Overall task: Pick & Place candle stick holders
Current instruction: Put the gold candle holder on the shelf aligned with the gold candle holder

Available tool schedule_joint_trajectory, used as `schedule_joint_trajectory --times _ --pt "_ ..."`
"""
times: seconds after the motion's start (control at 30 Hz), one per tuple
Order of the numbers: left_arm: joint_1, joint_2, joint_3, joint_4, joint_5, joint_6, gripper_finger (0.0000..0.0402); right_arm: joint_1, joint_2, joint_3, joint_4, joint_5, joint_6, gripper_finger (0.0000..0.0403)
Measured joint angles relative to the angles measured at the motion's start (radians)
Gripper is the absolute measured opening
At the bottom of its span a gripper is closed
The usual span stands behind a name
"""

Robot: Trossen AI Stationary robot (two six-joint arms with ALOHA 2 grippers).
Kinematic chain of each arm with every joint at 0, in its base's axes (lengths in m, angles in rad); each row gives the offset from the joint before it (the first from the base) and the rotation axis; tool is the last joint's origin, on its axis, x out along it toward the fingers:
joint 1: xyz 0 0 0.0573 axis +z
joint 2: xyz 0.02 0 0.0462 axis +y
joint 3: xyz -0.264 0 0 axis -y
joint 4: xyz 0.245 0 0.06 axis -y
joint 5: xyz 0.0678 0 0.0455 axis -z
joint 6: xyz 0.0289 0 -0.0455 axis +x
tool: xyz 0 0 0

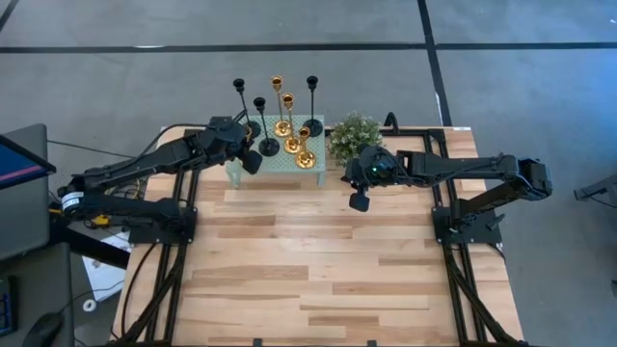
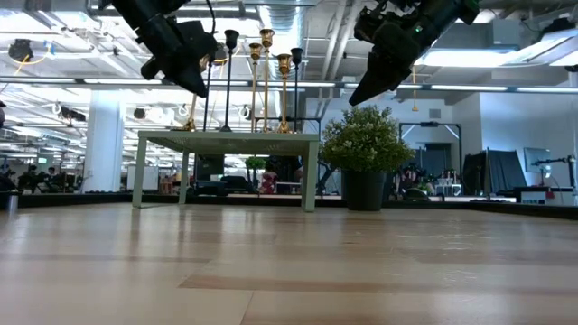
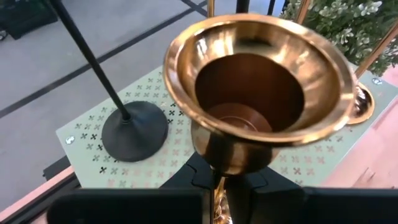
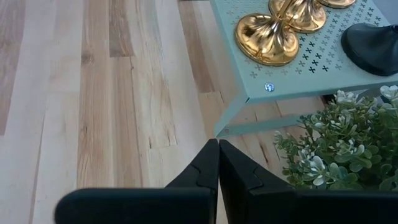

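A mint-green mesh-top table [image 1: 253,174] stands at the far edge and carries slim black and gold candle stick holders. A black holder [image 3: 134,130] rests on its round base on the mesh top; other gold holders [image 1: 293,145] stand further right. My left gripper [image 3: 217,199] is at the little table's left end, shut on a gold holder whose cup [image 3: 258,93] fills the left wrist view. My right gripper [image 4: 218,168] hangs shut and empty above the wooden table, just in front of the potted plant [image 1: 355,135]. My left gripper pinches the gold holder's thin stem [image 3: 218,186] between its two fingers, just beneath the cup. The fingers come slanting down from the table's left and lie across the stem. The holder stands upright; its lower stem [image 2: 192,110] reaches down to the mesh top.
The bushy plant [image 2: 366,144] stands right beside the little table's right end. Gold bases [image 4: 268,37] crowd the little table's near right corner. Bare wooden tabletop [image 1: 318,270] stretches toward the near edge.
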Motion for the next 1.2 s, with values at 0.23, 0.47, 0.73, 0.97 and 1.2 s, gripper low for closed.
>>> schedule_joint_trajectory --times 0.23,0.47,0.73,0.97,1.2 --pt "0.0 0.0 0.0 0.02 0.0 0.0 0.0027 0.0 0.0 0.0 0.0 0.0 0.0 0.0" --pt "0.0 0.0 0.0 0.022 0.0 0.0 0.0048 0.0 0.0 0.0 0.0 0.0 0.0 0.0" --pt "-0.001 -0.012 0.0 0.016 -0.006 0.0 0.0048 0.0 0.0 0.0 0.0 0.0 0.0 0.0" --pt "0.0 -0.051 -0.001 0.009 -0.018 0.0 0.0051 0.0 0.0 0.0 0.0 0.0 0.0 0.0" --pt "0.0 -0.039 -0.001 0.002 -0.015 -0.001 0.01 0.0 0.0 0.0 0.0 0.0 0.0 0.0"
